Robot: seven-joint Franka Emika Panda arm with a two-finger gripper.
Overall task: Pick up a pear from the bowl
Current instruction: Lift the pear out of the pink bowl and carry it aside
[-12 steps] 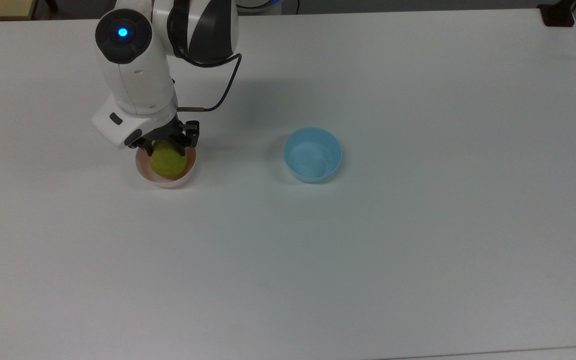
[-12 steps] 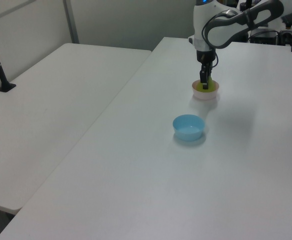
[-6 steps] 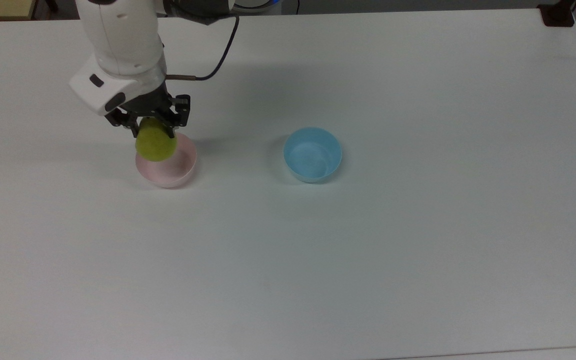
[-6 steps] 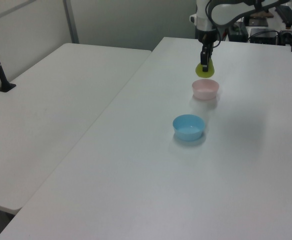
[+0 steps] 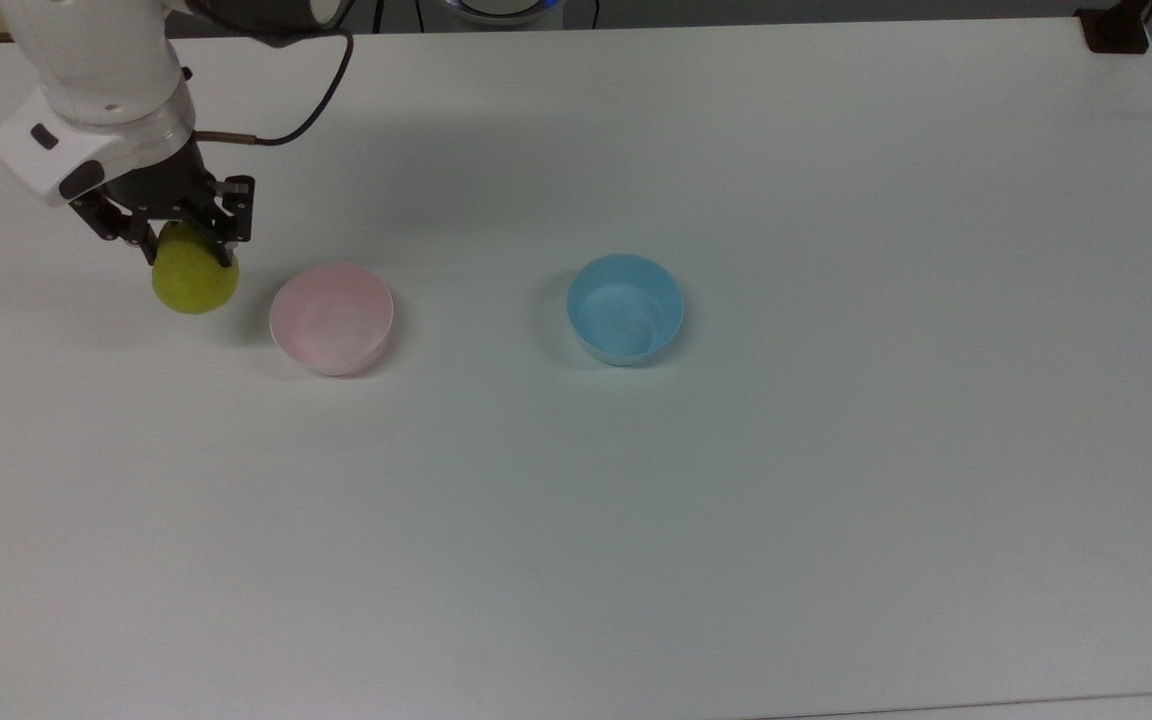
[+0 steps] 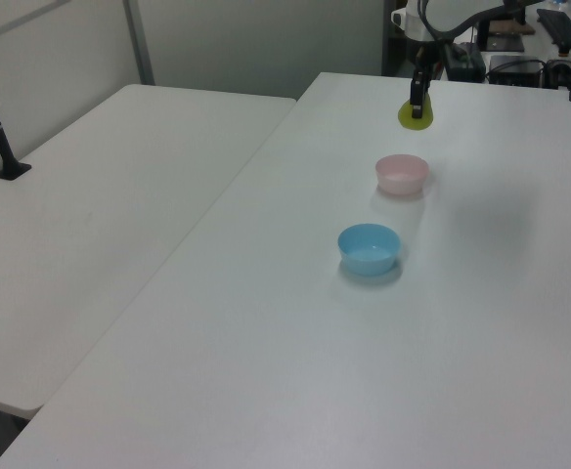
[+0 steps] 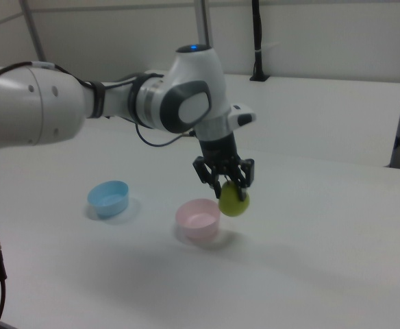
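Yellow-green, the pear [image 5: 195, 283] hangs from my jaws, which are clenched on its upper part; my gripper [image 5: 186, 247] holds it in the air, clear of the white desk [image 5: 736, 500]. In the top view the pear sits to the left of the pale pink bowl [image 5: 332, 318], apart from its rim, with bare desk showing between them. In the right view my gripper [image 7: 229, 186] carries the pear [image 7: 234, 201] just to the right of the pink bowl [image 7: 198, 220] and above the level of its rim. In the left view the pear [image 6: 417, 117] is beyond the pink bowl [image 6: 402, 174], with my gripper [image 6: 417, 106] above it. The pink bowl's inside is plain and holds nothing. A light blue bowl [image 5: 625, 308] stands well apart from the pink one, on the top view's right, and it too holds nothing. A dark cable [image 5: 306, 110] loops from my wrist.
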